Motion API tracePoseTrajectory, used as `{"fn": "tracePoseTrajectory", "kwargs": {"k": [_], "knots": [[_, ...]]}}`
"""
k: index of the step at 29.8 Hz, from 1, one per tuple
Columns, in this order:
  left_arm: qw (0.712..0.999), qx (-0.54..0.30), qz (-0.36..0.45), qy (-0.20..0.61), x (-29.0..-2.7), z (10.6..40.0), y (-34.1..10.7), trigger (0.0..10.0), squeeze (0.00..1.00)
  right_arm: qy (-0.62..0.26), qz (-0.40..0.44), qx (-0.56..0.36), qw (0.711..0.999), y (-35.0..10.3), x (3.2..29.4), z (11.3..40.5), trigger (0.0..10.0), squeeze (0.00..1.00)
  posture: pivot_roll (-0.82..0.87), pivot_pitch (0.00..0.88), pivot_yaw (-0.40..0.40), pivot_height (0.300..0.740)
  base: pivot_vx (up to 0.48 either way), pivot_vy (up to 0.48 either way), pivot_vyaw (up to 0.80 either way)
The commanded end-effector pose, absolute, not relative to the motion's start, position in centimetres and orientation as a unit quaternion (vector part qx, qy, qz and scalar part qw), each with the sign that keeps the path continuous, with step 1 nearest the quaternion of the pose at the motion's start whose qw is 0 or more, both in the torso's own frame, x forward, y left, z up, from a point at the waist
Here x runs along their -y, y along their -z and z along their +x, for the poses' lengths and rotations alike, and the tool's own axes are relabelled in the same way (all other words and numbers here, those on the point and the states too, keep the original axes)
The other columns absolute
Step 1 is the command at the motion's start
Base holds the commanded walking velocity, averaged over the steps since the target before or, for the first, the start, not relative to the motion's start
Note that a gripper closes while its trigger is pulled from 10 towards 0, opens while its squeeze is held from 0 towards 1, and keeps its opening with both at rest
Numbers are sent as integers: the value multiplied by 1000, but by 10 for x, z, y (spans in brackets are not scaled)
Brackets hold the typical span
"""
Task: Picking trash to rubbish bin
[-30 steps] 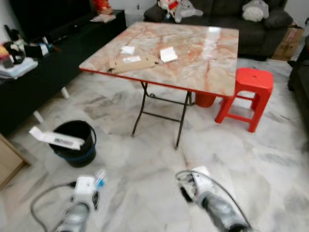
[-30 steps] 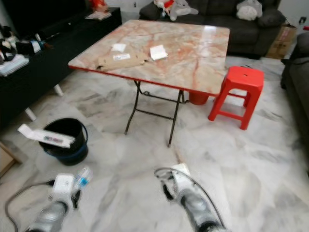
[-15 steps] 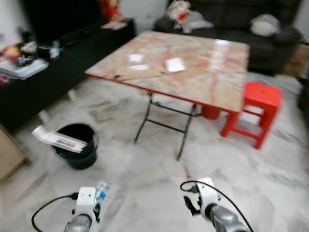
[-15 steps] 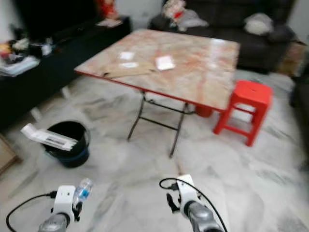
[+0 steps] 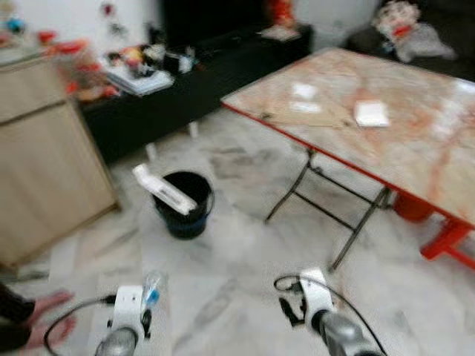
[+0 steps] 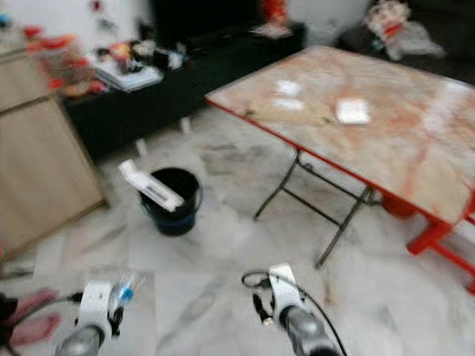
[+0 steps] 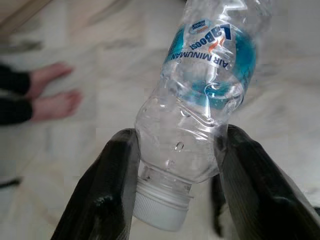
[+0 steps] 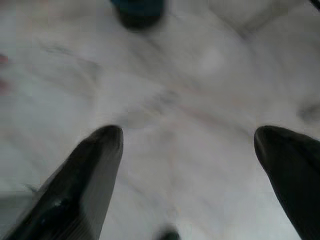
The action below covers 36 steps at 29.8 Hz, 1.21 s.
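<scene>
My left gripper (image 7: 172,165) is shut on a clear plastic bottle (image 7: 200,105) with a blue label and a white cap; in the left eye view the bottle (image 5: 151,286) sticks up above my left wrist at the lower left. A black rubbish bin (image 5: 185,203) stands on the marble floor ahead, with a long white box (image 5: 163,190) leaning across its rim. My right gripper (image 8: 190,150) is open over bare floor, with the bin (image 8: 137,10) far beyond its fingertips. Paper scraps (image 5: 371,113) and flat cardboard (image 5: 308,115) lie on the folding table (image 5: 415,159).
A wooden cabinet (image 5: 44,156) stands to the left and a black TV bench (image 5: 200,70) with clutter behind the bin. A person's bare feet (image 5: 44,315) are on the floor at the lower left. A red stool (image 5: 449,241) sits under the table's right side.
The camera has turned left: the table slid right, the bin moved toward the centre, and the cabinet and a person's feet came into view. The left gripper still holds the bottle.
</scene>
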<state>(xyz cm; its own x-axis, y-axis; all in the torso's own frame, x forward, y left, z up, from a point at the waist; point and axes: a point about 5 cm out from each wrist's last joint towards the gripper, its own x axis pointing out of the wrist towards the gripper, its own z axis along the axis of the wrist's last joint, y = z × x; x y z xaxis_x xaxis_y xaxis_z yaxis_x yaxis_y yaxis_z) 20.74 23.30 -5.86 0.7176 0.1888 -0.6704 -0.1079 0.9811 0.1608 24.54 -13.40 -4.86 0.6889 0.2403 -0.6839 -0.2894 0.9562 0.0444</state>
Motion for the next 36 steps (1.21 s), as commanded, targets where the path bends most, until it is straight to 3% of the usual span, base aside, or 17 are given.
{"fn": "tracePoseTrajectory", "kwargs": {"k": [1, 6, 36], "knots": [[930, -357, 47, -78, -227, 214, 56, 10000, 0, -135, -39, -378, 915, 52, 143, 240, 10000, 0, -28, 0, -8, 740, 0, 0, 800], [929, -357, 50, -81, -228, 214, 56, 10000, 0, -133, -34, -376, 916, 52, 144, 241, 10000, 0, -27, 0, -9, 740, 0, 0, 771], [927, -363, 56, -78, -224, 213, 58, 10000, 0, -127, -17, -372, 919, 51, 142, 242, 10000, 0, -26, 30, -14, 740, 242, 0, 0]]}}
